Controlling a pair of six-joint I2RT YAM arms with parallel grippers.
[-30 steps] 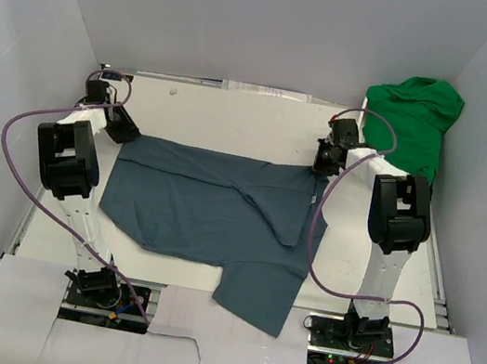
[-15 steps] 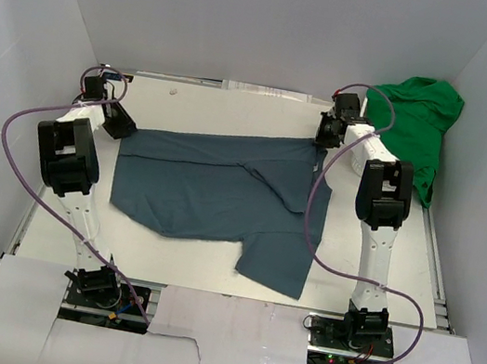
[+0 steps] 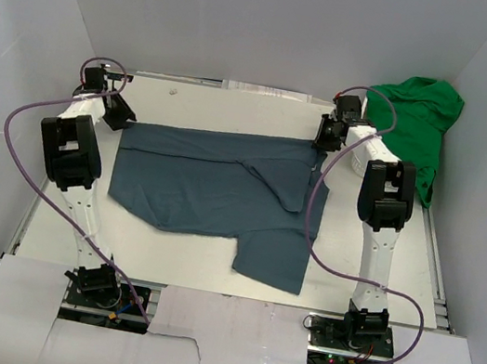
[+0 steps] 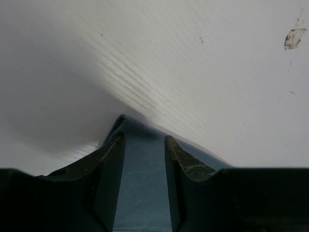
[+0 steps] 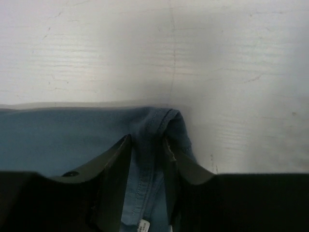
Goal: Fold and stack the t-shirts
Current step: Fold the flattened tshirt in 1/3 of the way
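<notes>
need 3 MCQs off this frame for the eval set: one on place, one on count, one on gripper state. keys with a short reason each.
1. Where is the green t-shirt?
A. Bunched at the far right corner of the table
B. Spread flat at the centre
C. Beside the left arm's base

2. How many t-shirts are in view?
A. One
B. Two
C. Four

3. What is the left gripper doing?
A. Open over bare table
B. Open over the slate-blue t-shirt
C. Shut on the green t-shirt

Key:
1 A: the top view shows it heaped at the far right.
2 B: only one green and one slate-blue shirt show.
3 B: the left wrist view shows blue cloth loose between its parted fingers. The right gripper is opening around the same shirt's stitched edge.
</notes>
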